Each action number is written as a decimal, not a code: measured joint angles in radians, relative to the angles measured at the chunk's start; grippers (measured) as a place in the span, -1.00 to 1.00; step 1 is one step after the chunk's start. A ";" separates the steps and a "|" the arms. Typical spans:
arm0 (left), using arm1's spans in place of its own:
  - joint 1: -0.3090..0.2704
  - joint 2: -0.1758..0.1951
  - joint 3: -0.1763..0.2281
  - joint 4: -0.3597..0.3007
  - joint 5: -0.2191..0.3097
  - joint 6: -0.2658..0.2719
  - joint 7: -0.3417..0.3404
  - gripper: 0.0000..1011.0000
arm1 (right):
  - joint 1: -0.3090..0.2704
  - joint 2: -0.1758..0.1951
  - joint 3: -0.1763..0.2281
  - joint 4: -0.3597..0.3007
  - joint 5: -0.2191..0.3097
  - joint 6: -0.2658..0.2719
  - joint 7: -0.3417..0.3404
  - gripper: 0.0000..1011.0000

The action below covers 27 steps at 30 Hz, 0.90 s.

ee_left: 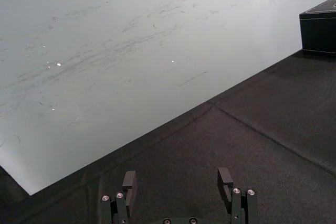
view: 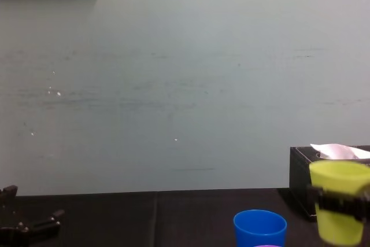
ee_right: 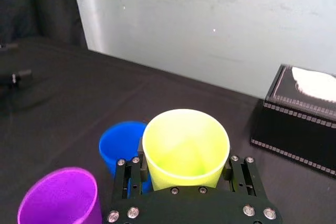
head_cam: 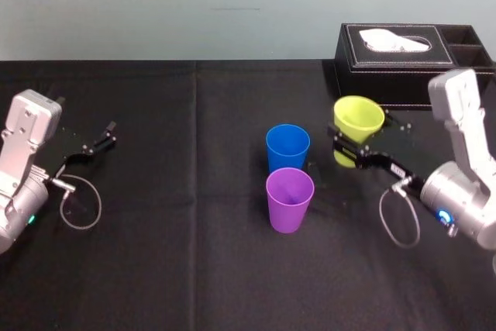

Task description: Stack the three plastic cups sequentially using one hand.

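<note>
The yellow-green cup point(head_cam: 357, 121) point(ee_right: 186, 148) point(view: 339, 201) hangs lifted off the table, tilted a little, with my right gripper point(head_cam: 361, 145) point(ee_right: 185, 170) shut on its sides. It is to the right of the blue cup point(head_cam: 287, 147) point(ee_right: 119, 144) point(view: 259, 227), which stands upright on the black cloth. The purple cup point(head_cam: 289, 198) point(ee_right: 59, 196) stands upright just in front of the blue one. My left gripper point(head_cam: 91, 145) point(ee_left: 178, 182) rests open far off at the table's left with nothing between its fingers.
A black leather tissue box point(head_cam: 411, 52) point(ee_right: 302, 124) point(view: 300, 180) stands at the back right, close behind the lifted cup. The black tablecloth point(head_cam: 186, 253) covers the whole table. A pale wall point(view: 173, 85) rises behind it.
</note>
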 joint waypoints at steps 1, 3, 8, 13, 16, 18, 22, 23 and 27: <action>0.000 0.000 0.000 0.000 0.000 0.000 0.000 1.00 | 0.009 0.001 0.003 -0.012 0.008 0.018 0.000 0.47; 0.000 0.000 0.000 0.000 0.000 0.000 0.000 1.00 | 0.019 0.001 0.003 -0.020 0.014 0.032 0.000 0.47; 0.000 0.000 0.000 0.000 0.000 0.000 0.000 1.00 | 0.066 -0.004 -0.016 -0.032 0.018 0.056 0.001 0.47; 0.000 0.000 0.000 0.000 0.000 0.000 0.000 1.00 | 0.110 -0.020 -0.051 -0.017 0.000 0.047 0.000 0.47; 0.000 0.000 0.000 0.000 0.000 0.000 0.000 1.00 | 0.128 -0.030 -0.066 -0.004 -0.004 0.046 0.001 0.47; 0.000 0.000 0.000 0.000 0.000 0.000 0.000 1.00 | 0.144 -0.039 -0.078 0.011 -0.005 0.045 0.004 0.47; 0.000 0.000 0.000 0.000 0.000 0.000 0.000 1.00 | 0.164 -0.051 -0.097 0.030 -0.005 0.045 0.010 0.47; 0.000 0.000 0.000 0.000 0.000 0.000 0.000 1.00 | 0.170 -0.055 -0.105 0.038 -0.005 0.045 0.014 0.47; 0.000 0.000 0.000 0.000 0.000 0.000 0.000 1.00 | 0.177 -0.060 -0.121 0.050 -0.005 0.041 0.021 0.47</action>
